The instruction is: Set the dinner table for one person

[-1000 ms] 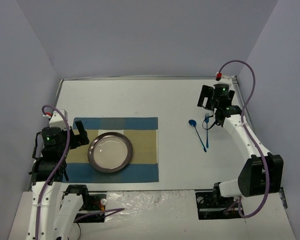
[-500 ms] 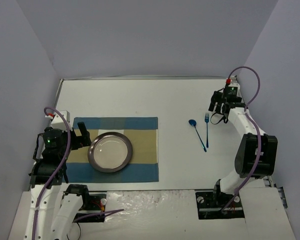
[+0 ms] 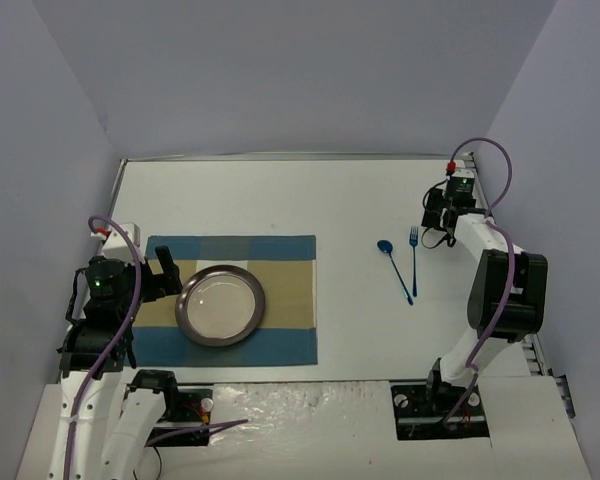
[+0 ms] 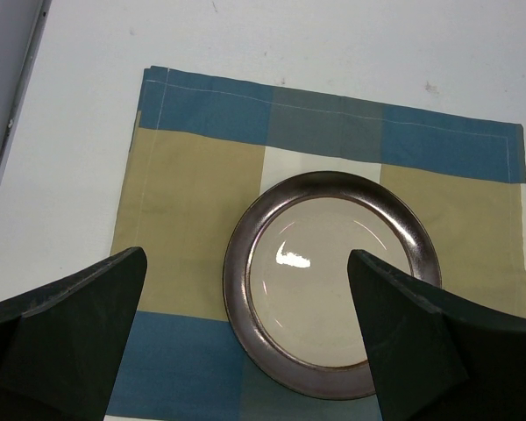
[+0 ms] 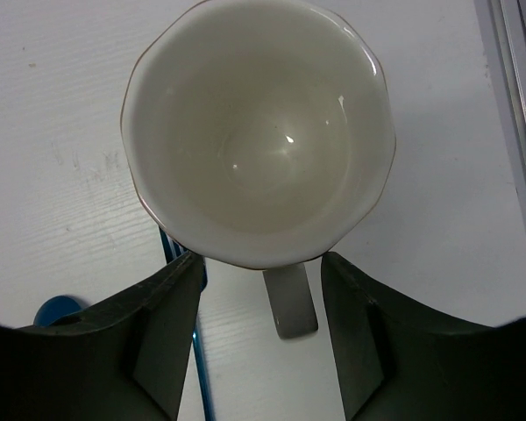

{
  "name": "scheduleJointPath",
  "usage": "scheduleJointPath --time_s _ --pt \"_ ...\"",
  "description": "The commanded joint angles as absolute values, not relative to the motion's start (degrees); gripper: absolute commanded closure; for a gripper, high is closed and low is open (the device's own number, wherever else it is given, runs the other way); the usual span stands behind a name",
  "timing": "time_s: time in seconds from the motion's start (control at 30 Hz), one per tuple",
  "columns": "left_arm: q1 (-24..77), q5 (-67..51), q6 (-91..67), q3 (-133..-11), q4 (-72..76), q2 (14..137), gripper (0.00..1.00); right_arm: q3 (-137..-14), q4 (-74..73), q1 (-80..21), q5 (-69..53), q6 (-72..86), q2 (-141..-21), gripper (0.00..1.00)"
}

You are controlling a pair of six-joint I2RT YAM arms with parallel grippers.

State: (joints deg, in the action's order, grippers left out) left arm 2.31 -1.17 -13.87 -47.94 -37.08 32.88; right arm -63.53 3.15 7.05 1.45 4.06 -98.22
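Right arm was folded in slightly further than 0.5 s before; left arm was unmoved.
The right gripper was held apart astride the handle of 1 empty white cup just ahead. The left gripper, spread wide, was hung above 1 empty plate on the placemat. The dinner table lay beneath both.

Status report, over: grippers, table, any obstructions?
Left gripper open by plate on placemat. Right gripper open, white cup just ahead. Fork, spoon loose on dinner table. No obstruction seen.
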Motion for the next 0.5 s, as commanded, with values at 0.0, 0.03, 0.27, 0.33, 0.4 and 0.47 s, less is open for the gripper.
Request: scheduleJointPath --time_s 0.0,0.03,0.27,0.33,0.4,0.47 --pt "2.7 -0.6 -13.5 -48.7 -34.6 33.7 0.03 -65.4 7.5 7.5 1.0 2.2 -98.0 0.51" --pt "2.7 -0.6 -13.5 -48.7 -34.6 33.7 0.03 -65.3 7.9 7.6 1.1 2.0 -97.9 0.53" --pt "2.7 -0.5 -13.5 -48.7 -34.7 33.8 0.03 -64.6 9.5 7.6 1.7 1.6 -97.6 0.72" --pt "2.7 -0.6 -13.5 -48.7 -34.6 33.9 0.03 -64.1 10.3 7.7 2.0 1.5 -97.3 0.83" --pt "2.8 -0.5 -13.5 -48.7 -34.6 34.0 0.03 -63.5 11.4 7.6 2.4 1.5 -96.8 0.9" --pt "2.7 -0.5 -13.5 -48.7 -34.7 34.0 0.03 -63.0 11.7 7.6 3.0 1.2 -96.6 0.98"
